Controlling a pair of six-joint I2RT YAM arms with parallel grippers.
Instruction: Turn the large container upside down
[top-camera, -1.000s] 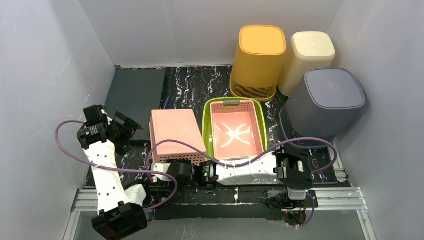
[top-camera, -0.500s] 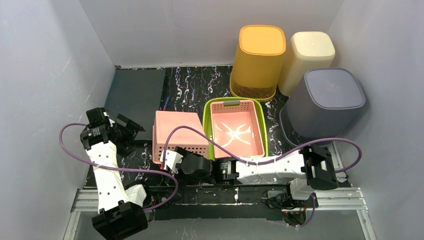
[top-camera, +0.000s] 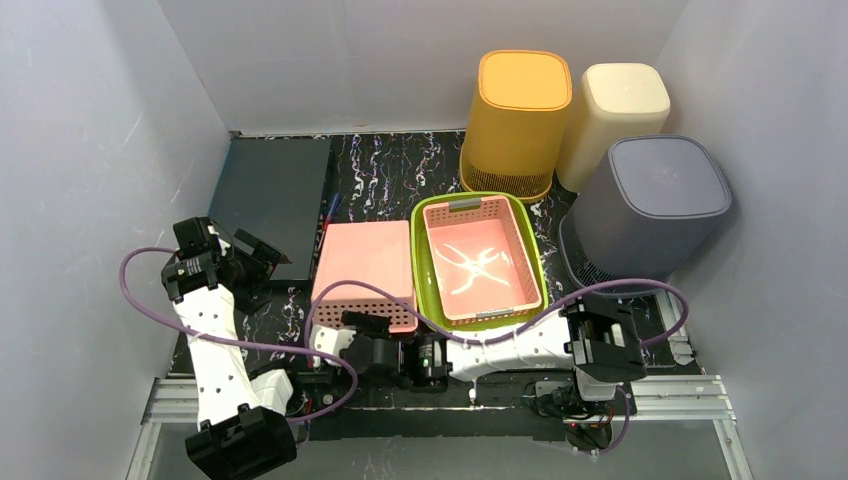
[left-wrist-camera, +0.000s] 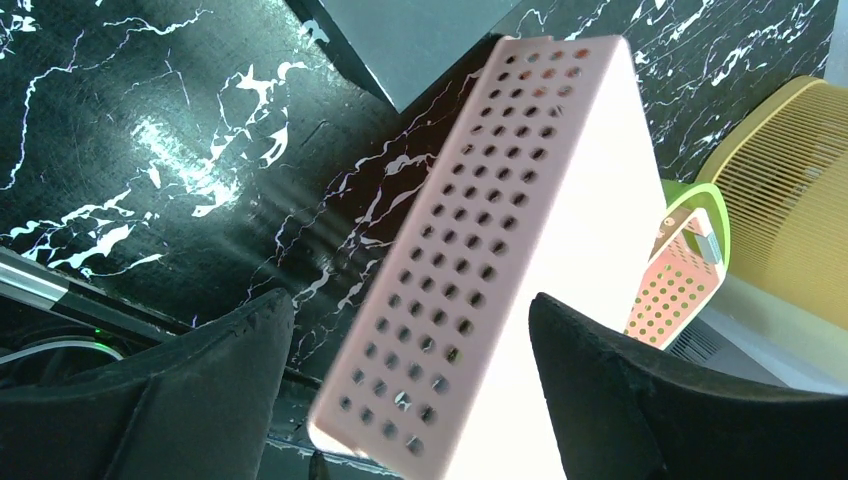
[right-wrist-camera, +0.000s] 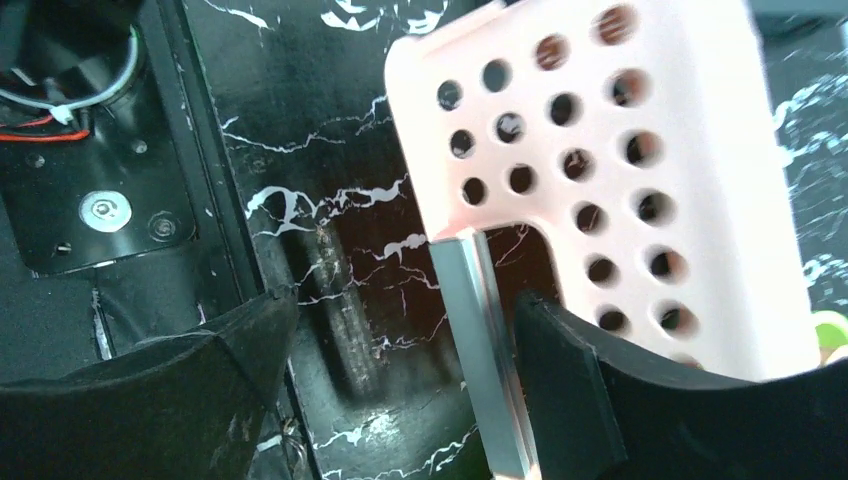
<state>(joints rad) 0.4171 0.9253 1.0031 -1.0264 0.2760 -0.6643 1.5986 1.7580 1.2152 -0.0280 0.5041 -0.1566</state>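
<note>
Pink basket (top-camera: 362, 262) bottom-up — wrist views crop it; right gripper (right-wrist-camera: 400, 310) spread.

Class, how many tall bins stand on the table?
3: orange bin at the back, cream bin right of it, grey bin in front of the cream one. None seem hidden.

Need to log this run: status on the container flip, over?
Left gripper open, clear of pink basket. Right gripper open, straddling its end handle. Pink basket lies bottom-up. Green basket close beside it.
</note>
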